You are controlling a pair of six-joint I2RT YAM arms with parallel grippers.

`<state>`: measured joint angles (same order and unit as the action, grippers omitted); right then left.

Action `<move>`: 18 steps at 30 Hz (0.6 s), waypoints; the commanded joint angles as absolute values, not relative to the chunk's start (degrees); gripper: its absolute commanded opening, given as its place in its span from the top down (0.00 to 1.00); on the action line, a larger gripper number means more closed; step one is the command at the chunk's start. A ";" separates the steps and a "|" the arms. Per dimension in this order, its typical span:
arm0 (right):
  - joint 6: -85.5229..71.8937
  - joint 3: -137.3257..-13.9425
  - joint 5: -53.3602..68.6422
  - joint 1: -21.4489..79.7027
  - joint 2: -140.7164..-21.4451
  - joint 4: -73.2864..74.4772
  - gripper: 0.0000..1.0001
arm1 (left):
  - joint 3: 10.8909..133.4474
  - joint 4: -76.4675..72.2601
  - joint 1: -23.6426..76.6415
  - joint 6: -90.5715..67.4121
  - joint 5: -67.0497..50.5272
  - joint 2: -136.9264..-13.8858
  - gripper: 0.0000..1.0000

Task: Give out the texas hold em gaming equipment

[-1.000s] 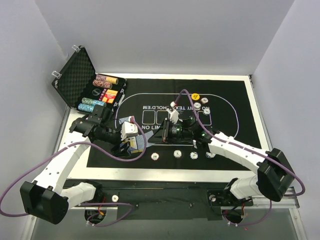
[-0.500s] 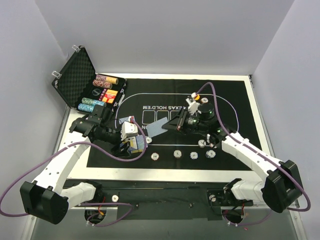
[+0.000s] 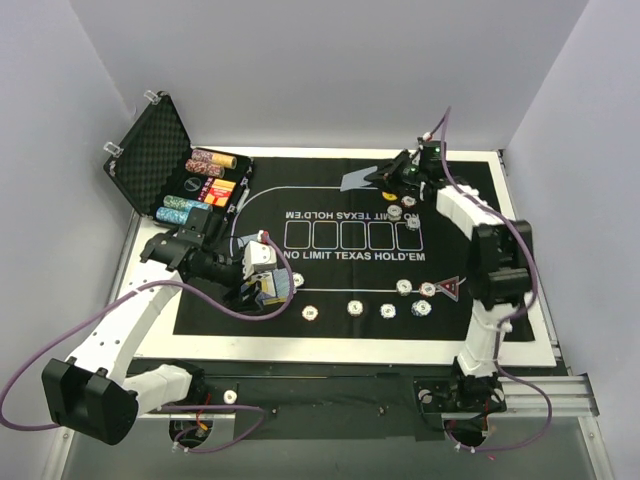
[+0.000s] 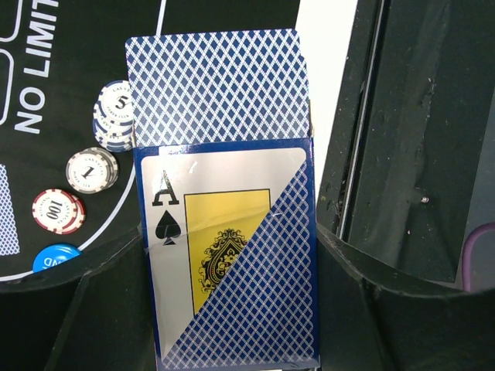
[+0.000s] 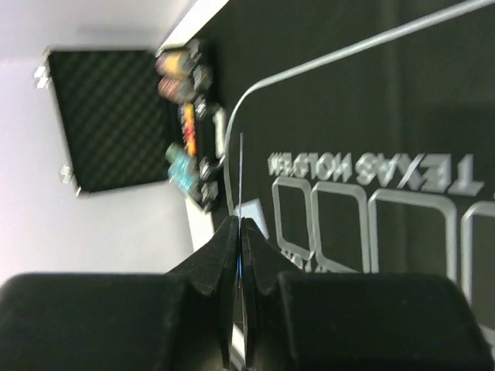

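right fingers [image 5: 226,259] pressed together on one thin blue-backed playing card [image 5: 240,185], seen edge-on. overhead, that card hangs above the far curve of the black printed felt mat [image 3: 470,210]. left fingers [image 4: 344,294] pinch a blue card box with an ace-of-spades face [image 4: 232,263]. blue-backed cards [image 4: 216,85] stick out of its top, over the mat's near-left part. small round speckled poker chips [image 3: 354,307] sit in a row along the near side, with a red triangular marker [image 3: 449,288] by the right end. open black foam-lined case [image 3: 145,160] on the white bench [image 3: 530,300], far left.
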<state>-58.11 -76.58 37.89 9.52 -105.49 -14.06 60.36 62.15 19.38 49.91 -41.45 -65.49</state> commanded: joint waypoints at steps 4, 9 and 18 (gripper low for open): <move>-49.93 -100.69 27.88 8.62 -126.54 1.73 1.00 | 64.95 60.91 18.99 50.62 -44.12 -66.44 1.00; -47.82 -107.57 21.72 8.09 -131.83 6.58 1.00 | 64.95 60.82 19.07 50.80 -44.38 -66.71 1.00; -44.83 -111.70 16.61 7.47 -135.70 13.70 0.74 | 64.78 61.00 19.07 50.45 -44.56 -66.53 1.00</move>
<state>-47.72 -107.90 20.32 8.05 -134.32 7.70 62.15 62.13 19.38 50.11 -41.47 -67.00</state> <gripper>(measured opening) 0.084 0.752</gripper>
